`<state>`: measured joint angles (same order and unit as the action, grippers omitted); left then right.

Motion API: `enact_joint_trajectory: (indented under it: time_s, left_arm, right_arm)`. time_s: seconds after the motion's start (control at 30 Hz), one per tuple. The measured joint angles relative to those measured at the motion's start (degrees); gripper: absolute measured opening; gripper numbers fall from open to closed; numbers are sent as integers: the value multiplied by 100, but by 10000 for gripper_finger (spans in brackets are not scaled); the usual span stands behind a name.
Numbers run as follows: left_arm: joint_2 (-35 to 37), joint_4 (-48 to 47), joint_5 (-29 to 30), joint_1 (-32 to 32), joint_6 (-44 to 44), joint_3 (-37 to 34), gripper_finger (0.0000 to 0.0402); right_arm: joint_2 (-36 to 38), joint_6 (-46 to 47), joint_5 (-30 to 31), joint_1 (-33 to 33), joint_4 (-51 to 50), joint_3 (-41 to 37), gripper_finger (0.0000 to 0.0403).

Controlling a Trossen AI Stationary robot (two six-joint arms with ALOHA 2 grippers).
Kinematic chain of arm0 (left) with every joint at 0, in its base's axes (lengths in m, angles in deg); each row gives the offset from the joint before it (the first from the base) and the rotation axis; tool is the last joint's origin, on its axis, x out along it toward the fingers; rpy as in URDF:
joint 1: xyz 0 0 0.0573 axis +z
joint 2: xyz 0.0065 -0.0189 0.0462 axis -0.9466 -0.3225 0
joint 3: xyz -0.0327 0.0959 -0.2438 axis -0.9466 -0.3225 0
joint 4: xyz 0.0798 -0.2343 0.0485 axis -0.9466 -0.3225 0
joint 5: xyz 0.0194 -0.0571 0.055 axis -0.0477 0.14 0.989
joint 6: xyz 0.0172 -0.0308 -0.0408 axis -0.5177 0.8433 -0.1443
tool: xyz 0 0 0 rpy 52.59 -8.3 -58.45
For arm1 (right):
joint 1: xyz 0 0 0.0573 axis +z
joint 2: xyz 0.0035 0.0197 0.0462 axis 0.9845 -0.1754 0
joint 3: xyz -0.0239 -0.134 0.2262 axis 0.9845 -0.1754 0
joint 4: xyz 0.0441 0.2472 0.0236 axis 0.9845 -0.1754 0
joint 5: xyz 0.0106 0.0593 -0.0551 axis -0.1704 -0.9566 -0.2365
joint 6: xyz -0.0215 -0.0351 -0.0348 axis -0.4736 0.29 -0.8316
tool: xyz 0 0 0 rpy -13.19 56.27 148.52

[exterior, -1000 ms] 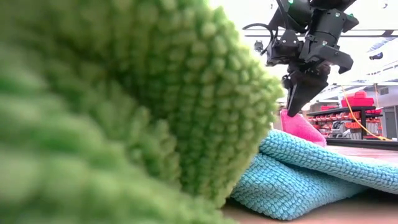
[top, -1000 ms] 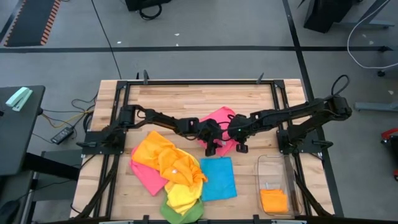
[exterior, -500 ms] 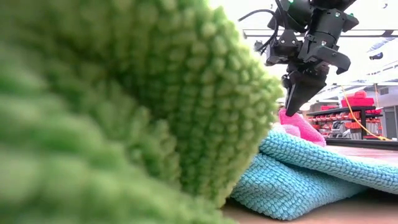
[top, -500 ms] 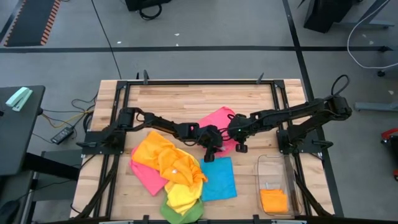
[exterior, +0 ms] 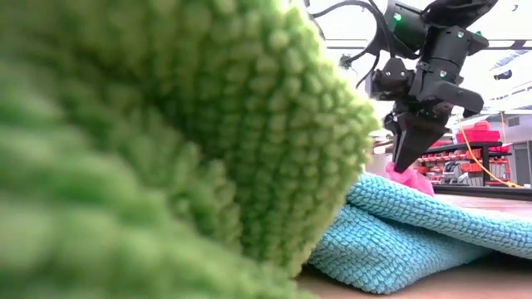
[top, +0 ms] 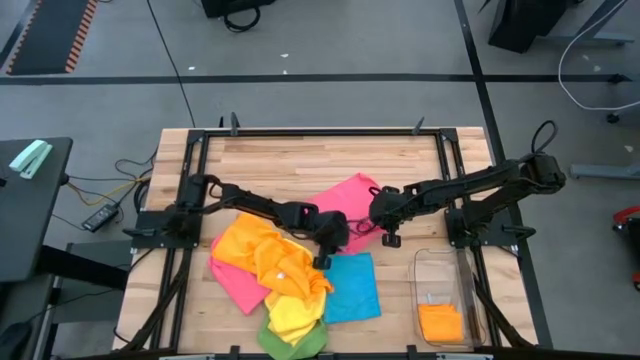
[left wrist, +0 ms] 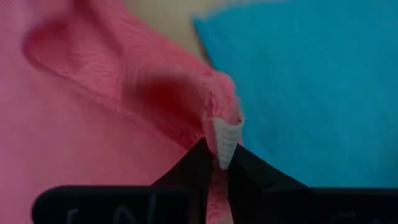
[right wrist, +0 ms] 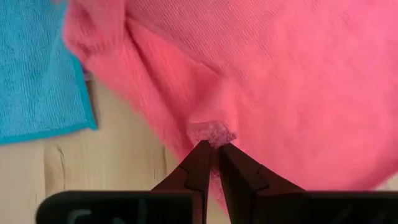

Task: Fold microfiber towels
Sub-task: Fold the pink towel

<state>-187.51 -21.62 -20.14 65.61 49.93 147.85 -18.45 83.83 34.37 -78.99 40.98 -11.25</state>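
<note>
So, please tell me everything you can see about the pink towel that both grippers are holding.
The pink microfiber towel is a soft, finely ribbed cloth lying crumpled on the wooden table, just behind the flat blue microfiber towel. The left gripper is shut on one bunched edge near the blue towel; the right gripper is shut on another fold. Between them the fabric is creased and slightly lifted.

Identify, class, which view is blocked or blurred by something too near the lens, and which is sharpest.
Low view: the green towel fills most of the frame, soft and blurred. Left wrist view: the pink towel is blurry at close range. High view: sharp and evenly lit across the table.
</note>
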Motion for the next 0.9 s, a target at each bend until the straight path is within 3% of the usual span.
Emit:
enact_joint_trajectory:
  time_s: [0.5, 0.6, 0.9]
  left_arm:
    - [360, -914, -1, -502, -254, 4, 33]
    - [537, -986, -3, -506, -221, 4, 28]
    - [581, -1087, -5, -553, -62, -206, 44]
  right_arm:
    - [39, -112, 220, 0, -9, -4, 42]
    - [39, -138, 523, -2, 307, 11, 42]
    - [22, -292, 532, -1, 1051, -8, 43]
